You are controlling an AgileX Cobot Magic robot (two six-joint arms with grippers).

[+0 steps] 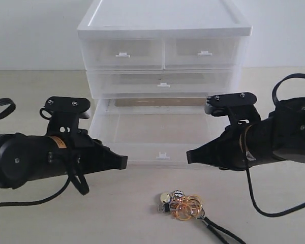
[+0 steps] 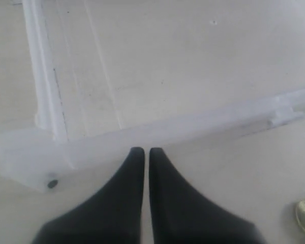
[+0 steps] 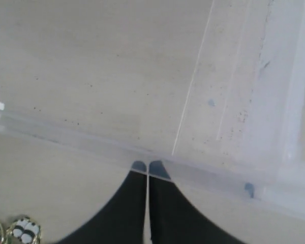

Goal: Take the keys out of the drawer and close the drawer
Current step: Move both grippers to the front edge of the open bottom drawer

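Observation:
The drawer point(image 1: 142, 133), the lowest tier of the translucent white unit, stands pulled out, and nothing shows inside it. The keys point(image 1: 184, 204), gold rings with small silver-and-black pieces and a dark strap, lie on the table in front of it. My left gripper point(image 1: 125, 161) is shut and empty, its tips point(image 2: 146, 151) at the drawer's front wall point(image 2: 193, 127) left of the tab handle point(image 2: 284, 114). My right gripper point(image 1: 188, 156) is also shut and empty, its tips point(image 3: 147, 165) showing through the front wall's lip point(image 3: 66, 133). Key pieces point(image 3: 20, 231) lie off to the side of it.
The middle wide drawer point(image 1: 163, 81) and the two top half-width drawers point(image 1: 123, 53) are pushed in. The keys' dark strap point(image 1: 221, 233) trails toward the table's near edge. Black cables loop beside both arms point(image 1: 2, 108).

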